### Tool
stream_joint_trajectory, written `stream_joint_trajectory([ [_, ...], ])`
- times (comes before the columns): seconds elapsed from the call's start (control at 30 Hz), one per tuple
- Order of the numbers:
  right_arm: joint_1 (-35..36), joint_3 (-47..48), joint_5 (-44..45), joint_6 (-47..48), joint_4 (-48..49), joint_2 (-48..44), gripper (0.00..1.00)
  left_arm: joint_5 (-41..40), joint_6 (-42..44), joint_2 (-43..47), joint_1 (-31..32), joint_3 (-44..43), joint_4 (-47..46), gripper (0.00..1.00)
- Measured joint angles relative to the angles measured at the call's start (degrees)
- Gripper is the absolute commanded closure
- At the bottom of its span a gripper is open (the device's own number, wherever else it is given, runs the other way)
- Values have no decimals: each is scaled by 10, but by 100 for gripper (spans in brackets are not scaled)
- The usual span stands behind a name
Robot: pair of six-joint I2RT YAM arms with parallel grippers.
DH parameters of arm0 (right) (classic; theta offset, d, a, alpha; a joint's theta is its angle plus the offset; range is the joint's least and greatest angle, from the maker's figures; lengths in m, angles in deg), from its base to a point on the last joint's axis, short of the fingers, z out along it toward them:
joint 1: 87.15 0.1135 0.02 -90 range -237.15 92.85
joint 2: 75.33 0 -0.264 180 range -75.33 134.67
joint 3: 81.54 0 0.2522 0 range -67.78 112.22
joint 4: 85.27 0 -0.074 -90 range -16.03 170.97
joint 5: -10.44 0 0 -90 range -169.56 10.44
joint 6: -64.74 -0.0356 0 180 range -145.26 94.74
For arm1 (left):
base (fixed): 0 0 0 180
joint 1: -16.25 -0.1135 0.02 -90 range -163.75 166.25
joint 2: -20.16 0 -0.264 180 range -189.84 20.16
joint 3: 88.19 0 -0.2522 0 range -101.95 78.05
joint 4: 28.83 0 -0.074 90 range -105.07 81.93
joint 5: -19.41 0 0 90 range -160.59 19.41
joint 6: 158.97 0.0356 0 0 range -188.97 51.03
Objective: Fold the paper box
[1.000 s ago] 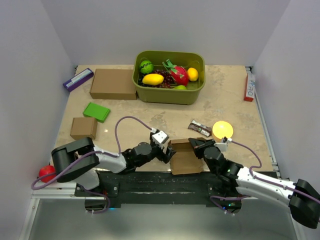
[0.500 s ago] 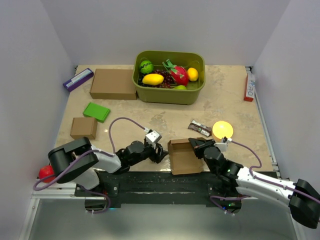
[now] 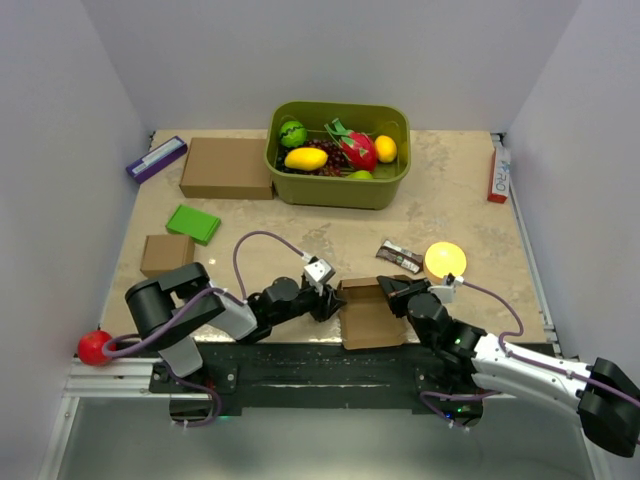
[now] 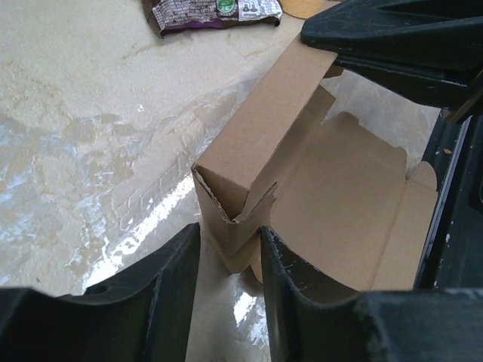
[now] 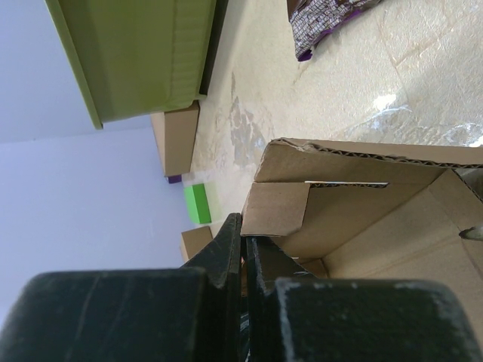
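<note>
In the left wrist view, the far left corner of the paper box, lying at the near edge of the desk, is seen between the parted fingers of the left pincer. The right pincer is closed by the far wall; whether cardboard is pinched cannot be told. If the corner is squeezed off its crease, the wall may be crushed.

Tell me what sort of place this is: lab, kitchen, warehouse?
Probably a robot lab test cell: plain white walls box in a marble-look table, a left arm and right arm are bolted at its near edge, and a green bin holds fruit.
</note>
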Motion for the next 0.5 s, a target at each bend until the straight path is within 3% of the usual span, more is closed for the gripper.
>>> stream_joint_trajectory([
  [0.27, 0, 0, 0, 0, 4, 4, 100, 1, -14, -8, 0, -3, -4, 69],
  [0.5, -5, 0, 20, 0, 9, 11, 100, -71, -29, -9, 28, -52, 71, 71],
])
